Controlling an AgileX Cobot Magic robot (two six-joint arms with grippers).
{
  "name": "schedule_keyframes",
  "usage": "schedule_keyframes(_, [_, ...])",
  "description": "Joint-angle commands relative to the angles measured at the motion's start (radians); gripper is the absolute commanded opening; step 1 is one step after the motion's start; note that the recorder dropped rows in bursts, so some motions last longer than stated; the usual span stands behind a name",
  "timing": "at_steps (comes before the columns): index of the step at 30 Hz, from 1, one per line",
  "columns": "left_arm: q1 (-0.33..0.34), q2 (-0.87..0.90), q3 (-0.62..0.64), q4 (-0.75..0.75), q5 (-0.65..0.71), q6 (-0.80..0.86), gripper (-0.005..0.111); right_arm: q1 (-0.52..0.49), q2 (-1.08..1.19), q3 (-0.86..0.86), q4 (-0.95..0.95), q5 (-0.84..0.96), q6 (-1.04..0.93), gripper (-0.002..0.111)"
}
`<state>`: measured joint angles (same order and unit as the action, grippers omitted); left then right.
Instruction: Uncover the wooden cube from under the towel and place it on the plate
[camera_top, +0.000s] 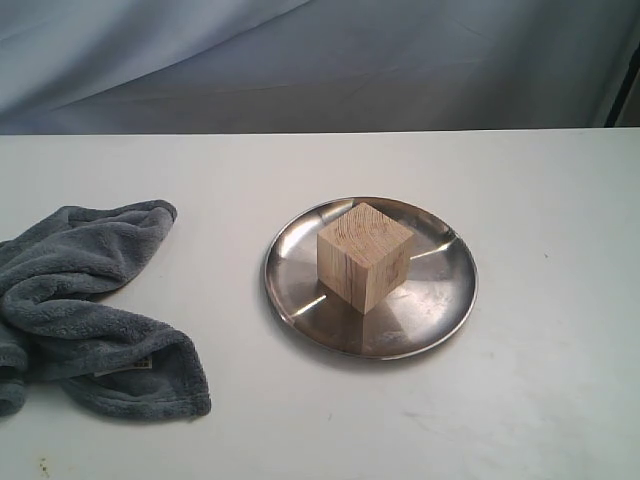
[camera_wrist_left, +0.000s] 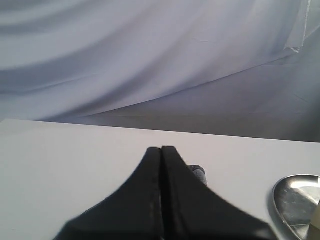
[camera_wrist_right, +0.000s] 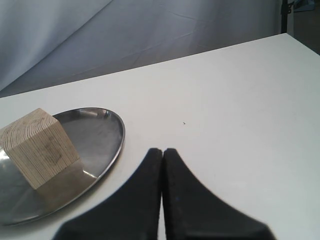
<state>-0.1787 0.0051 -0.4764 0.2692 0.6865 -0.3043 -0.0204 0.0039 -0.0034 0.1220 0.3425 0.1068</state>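
Light soft and even, mostly from above; table (camera_top: 560, 380) bright, near-white. Plate (camera_top: 440, 300) streaked with glare, carries a dim reflection of the wooden cube (camera_top: 365, 257). Faint shadow rims the towel (camera_top: 90, 330). My left gripper (camera_wrist_left: 161, 150) and right gripper (camera_wrist_right: 162, 151) show as black, soft-edged shapes, out of focus. Exterior view mildly grainy.
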Motion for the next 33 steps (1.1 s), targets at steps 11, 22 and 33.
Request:
schedule_keyframes(11, [0.001,-0.005,0.021,0.009,-0.014,-0.009,0.000,-0.003,-0.004,0.003,-0.013,-0.002,-0.001,0.000])
schedule_keyframes(22, [0.001,-0.005,0.301,0.010,-0.465,-0.001,0.000,-0.003,-0.004,0.003,-0.013,-0.002,-0.001,0.000])
schedule_keyframes(33, [0.001,-0.005,0.460,-0.082,-0.481,-0.001,0.000,-0.003,-0.004,0.003,-0.013,-0.002,-0.001,0.000])
